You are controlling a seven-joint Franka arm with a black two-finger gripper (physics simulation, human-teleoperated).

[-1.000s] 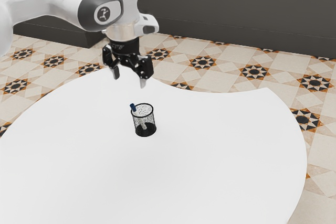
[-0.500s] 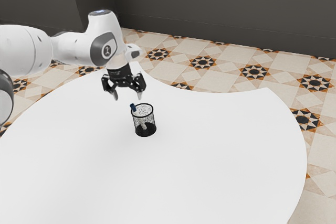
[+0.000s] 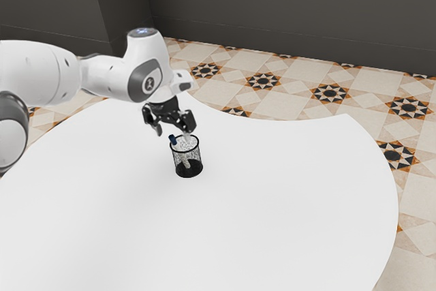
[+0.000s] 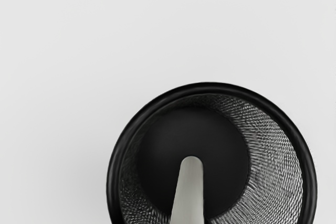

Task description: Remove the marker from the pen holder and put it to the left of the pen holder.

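Note:
My gripper (image 3: 173, 135) is open above the pen holder, its fingers apart around the level of the marker's top. One fingertip overlaps the holder's rim in the exterior view; whether they touch cannot be told. The pen holder (image 3: 198, 157) is a black mesh cup standing upright on the table. Inside it leans the marker (image 3: 173, 140), its blue end sticking out over the rim. In the wrist view, the pen holder (image 4: 210, 88) lies under the hand, and the marker's pale body (image 4: 189, 192) slants across its dark bottom.
The white table (image 3: 272, 202) has a curved edge with a cut-in on its far side. Beyond it lie a patterned tile floor (image 3: 300, 80) and a dark wall (image 3: 286, 11). The arm (image 3: 109, 76) reaches in from the exterior view's left.
My hand has come down from higher up toward the pen holder, shifting lately a little toward the exterior view's right. The holder and marker have not moved.

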